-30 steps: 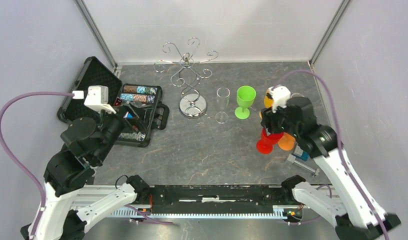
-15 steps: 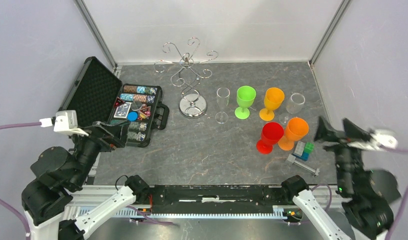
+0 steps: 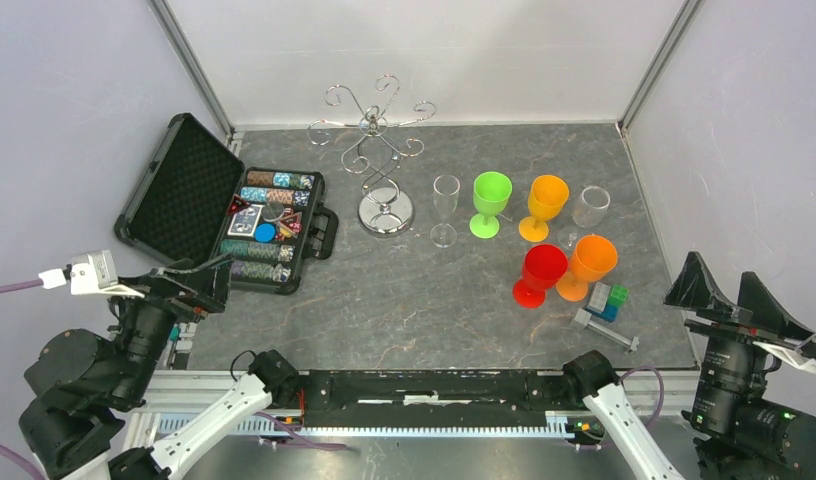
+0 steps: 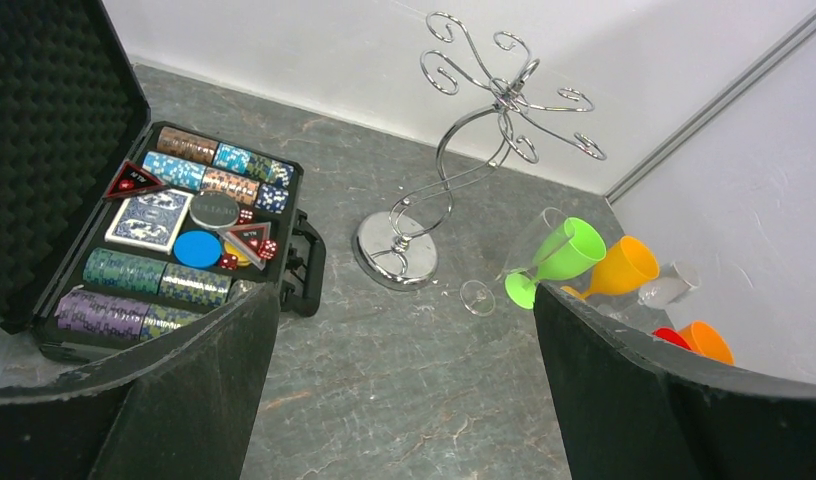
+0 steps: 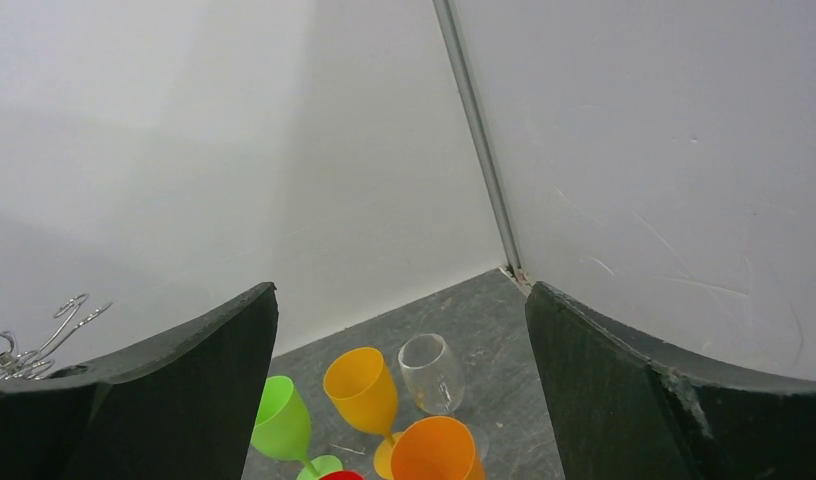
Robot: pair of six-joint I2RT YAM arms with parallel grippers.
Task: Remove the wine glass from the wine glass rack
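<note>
The chrome wine glass rack (image 3: 384, 150) stands at the back middle on its round mirrored base; no glass hangs on its scroll arms. It also shows in the left wrist view (image 4: 499, 95), and its curls show at the left edge of the right wrist view (image 5: 34, 335). Several glasses stand upright on the table right of it: a clear flute (image 3: 445, 205), a green glass (image 3: 491, 200), a yellow-orange glass (image 3: 547, 205), a clear wine glass (image 3: 590, 207), a red glass (image 3: 539, 275) and an orange glass (image 3: 589, 265). My left gripper (image 3: 199, 285) is open and empty at the near left corner. My right gripper (image 3: 729, 300) is open and empty at the near right edge.
An open black case (image 3: 184, 185) with poker chips and cards lies at the left. Small green and blue blocks (image 3: 606, 298) and a thin grey tool (image 3: 604, 328) lie near the orange glass. Walls close in the back and both sides.
Both arms have drawn back from the table to the near corners. The right gripper has left the group of glasses, which now shows in full. Neither gripper holds anything.
</note>
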